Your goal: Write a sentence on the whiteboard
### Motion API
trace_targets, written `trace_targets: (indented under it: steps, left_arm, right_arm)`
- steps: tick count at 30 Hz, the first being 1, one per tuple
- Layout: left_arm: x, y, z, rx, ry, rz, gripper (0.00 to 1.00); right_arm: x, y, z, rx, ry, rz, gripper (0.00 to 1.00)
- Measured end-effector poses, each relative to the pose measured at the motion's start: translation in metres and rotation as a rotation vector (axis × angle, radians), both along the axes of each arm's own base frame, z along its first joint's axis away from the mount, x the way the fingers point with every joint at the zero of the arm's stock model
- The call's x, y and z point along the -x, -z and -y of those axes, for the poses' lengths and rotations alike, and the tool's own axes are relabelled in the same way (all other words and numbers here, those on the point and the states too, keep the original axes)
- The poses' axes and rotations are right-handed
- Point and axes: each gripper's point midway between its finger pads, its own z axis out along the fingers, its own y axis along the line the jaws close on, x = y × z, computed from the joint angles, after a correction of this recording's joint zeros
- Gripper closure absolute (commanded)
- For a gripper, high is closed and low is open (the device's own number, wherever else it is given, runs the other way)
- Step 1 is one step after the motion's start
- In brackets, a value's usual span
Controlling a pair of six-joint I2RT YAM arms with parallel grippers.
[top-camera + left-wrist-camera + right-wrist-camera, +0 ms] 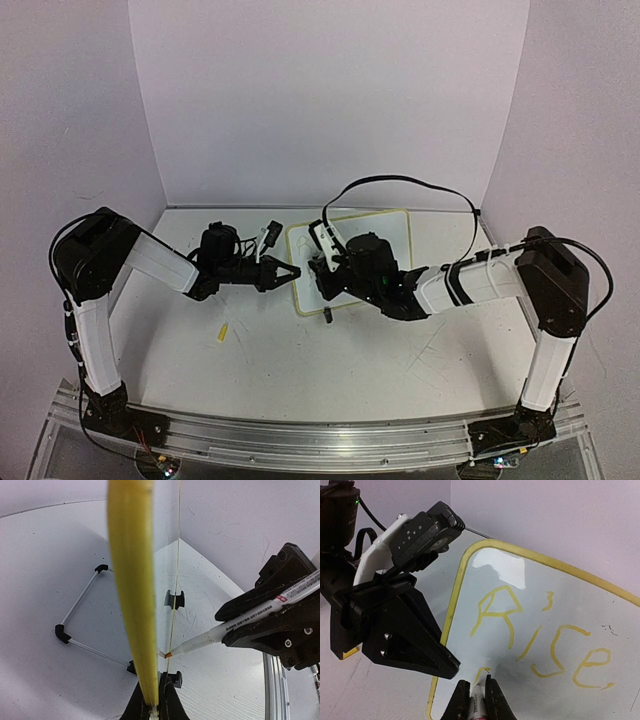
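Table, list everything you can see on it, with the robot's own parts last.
whiteboard: one, white with yellow rim, centre back of table, yellow "Rise" written on it
marker: one, white, yellowish tip at the whiteboard
wire frame: one, silver with black corners, on table beside whiteboard
scrap: one, yellow, on table near left arm
table: one, white
left gripper: black, shut on whiteboard rim
right gripper: black, shut on marker

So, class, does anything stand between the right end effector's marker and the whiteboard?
Nothing visible. The marker in the right end effector reaches the whiteboard; the left end effector only clamps its rim, off to one side.
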Motion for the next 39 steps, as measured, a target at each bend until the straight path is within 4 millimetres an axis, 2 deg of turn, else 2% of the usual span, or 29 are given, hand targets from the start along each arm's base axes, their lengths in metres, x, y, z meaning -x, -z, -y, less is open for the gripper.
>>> trace_targets:
  steps: [21,39]
  left_arm:
    - [0.0,0.0,0.0,-0.001,-0.002,-0.001,1.0]
    - [0.0,0.0,0.0,-0.002,-0.003,-0.002,1.0]
  right_arm:
    - [-0.009,-0.017,-0.001,-0.025,0.01,0.028,1.0]
    - [-0.009,-0.015,-0.001,-0.033,0.013,0.022,1.0]
